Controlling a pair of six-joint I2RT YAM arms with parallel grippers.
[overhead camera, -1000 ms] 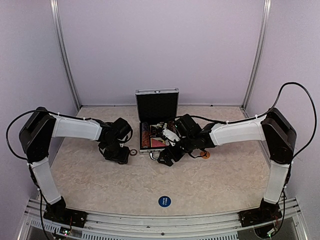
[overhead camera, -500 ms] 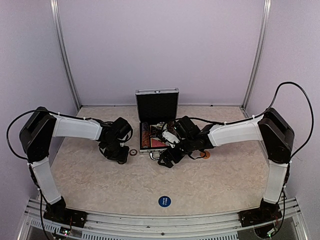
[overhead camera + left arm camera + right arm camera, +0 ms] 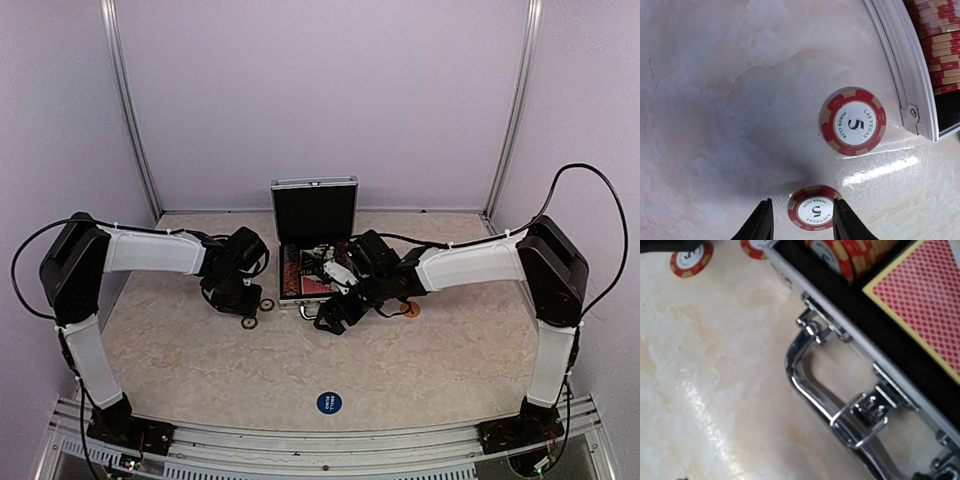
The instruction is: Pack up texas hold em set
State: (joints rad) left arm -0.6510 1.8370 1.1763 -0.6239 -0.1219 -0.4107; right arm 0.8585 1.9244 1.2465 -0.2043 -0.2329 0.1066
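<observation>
Beware first of the chip point(image 3: 814, 211) between the fingers of the left gripper point(image 3: 801, 205): very thin and flat on the table point(image 3: 200, 370), so easy to flick away or to slide over instead of lifting. Looks half spread and not clenched on anything, with one finger point(image 3: 845, 224) touching the edge of the chip and the other apart from it by a small gap; expect a sideways push on the chip from closing so unevenly. Mind also the second chip point(image 3: 854, 122) just beside, and the corner of the case point(image 3: 900, 65) near it: possible to knock one piece against the other. Mind too the right gripper point(image 3: 332, 314), spread wide with nothing between, hanging near the handle point(image 3: 802, 385); expect from a small drop there a bump on the case, or the fall of the upright lid point(image 3: 314, 212) with loose pieces not yet inside, such as the orange round piece point(image 3: 410, 309) at the right and the blue round button point(image 3: 329, 402) nearer to the arms. Find the case in the middle of the table, toward the far wall, open, with rows of chips point(image 3: 850, 255) and a red deck point(image 3: 920, 305) inside. Lies with the long axis across the table, left to right; has the hinge on the far side and points the handle and latches toward the arms.
</observation>
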